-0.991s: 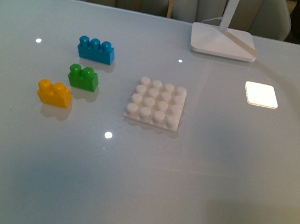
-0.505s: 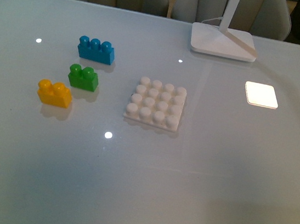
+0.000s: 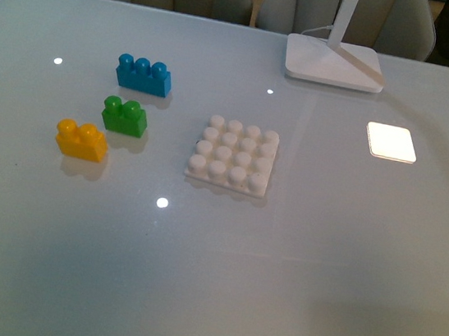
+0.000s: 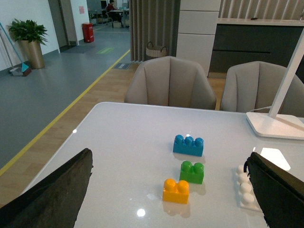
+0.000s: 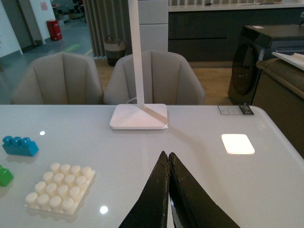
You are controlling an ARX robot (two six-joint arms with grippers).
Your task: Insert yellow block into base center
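The yellow block (image 3: 81, 140) rests on the table at the left, with its two studs up. The white studded base (image 3: 233, 155) lies flat near the middle of the table, bare of bricks. Neither arm shows in the front view. In the left wrist view my left gripper (image 4: 168, 164) is open, its dark fingers (image 4: 57, 192) spread wide, and the yellow block (image 4: 176, 191) lies on the table between and beyond them. The base (image 4: 246, 190) peeks out beside one finger. My right gripper (image 5: 167, 156) is shut with nothing in it, hovering over bare table well away from the base (image 5: 61, 188).
A green two-stud brick (image 3: 124, 116) and a blue three-stud brick (image 3: 143, 75) stand just behind the yellow block. A white lamp foot (image 3: 334, 63) sits at the back right, with a bright patch of light (image 3: 391, 142) on the table near it. Chairs stand beyond the far edge.
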